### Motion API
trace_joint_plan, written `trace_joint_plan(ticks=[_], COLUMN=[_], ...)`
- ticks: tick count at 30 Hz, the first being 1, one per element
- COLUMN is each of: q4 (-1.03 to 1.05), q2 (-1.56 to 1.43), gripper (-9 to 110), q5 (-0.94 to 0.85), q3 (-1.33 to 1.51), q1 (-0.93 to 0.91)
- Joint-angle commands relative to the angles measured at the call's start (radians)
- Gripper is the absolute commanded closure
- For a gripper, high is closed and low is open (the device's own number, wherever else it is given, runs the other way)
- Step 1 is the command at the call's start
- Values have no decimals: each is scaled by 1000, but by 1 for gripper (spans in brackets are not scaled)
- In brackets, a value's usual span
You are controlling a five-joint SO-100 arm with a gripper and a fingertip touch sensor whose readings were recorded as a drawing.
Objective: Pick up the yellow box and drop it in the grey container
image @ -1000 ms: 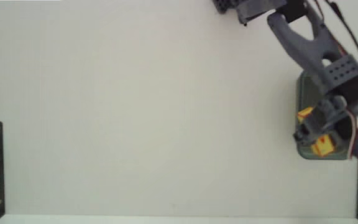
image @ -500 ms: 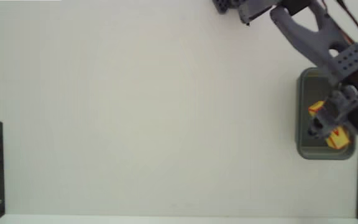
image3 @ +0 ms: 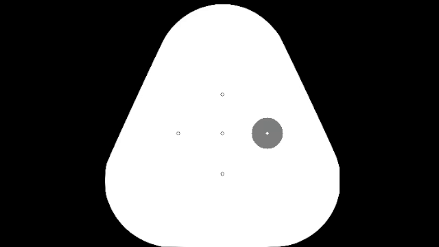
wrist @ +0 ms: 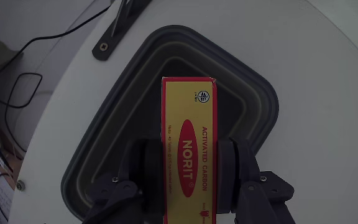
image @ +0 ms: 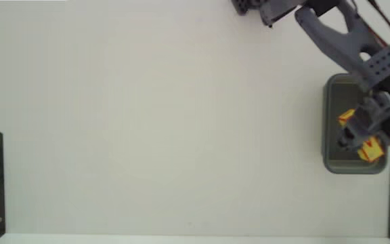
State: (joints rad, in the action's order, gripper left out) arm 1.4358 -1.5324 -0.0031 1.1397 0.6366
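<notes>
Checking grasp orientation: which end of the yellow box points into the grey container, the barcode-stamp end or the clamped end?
The free end with the small round stamp: the yellow box sticks out over the grey container, while the gripper clamps its other half.

White table [image: 154,122], black cables [wrist: 23,81]

yellow box [wrist: 188,149] in end effector [wrist: 188,168], above grey container [wrist: 104,155] interior.

One yellow box [wrist: 188,143], one grey container [wrist: 263,102]
</notes>
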Motion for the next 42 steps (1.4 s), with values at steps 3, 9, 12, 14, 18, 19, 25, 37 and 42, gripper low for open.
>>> trace_joint_plan(ticks=[3, 9, 12, 14, 18, 19, 25, 37, 42], q4=[-10, -10, -10, -10, -10, -10, -10, -10, -10], q2=[-92, -92, -92, -92, -92, -92, -92, -92, -92], gripper=[-9, -9, -9, -9, -9, -9, -9, -9, -9], q5=[3, 3, 3, 3, 3, 3, 3, 3, 3], q3=[10, 10, 10, 10, 10, 10, 10, 10, 10], q1=[16, 16, 16, 16, 16, 16, 16, 16, 16])
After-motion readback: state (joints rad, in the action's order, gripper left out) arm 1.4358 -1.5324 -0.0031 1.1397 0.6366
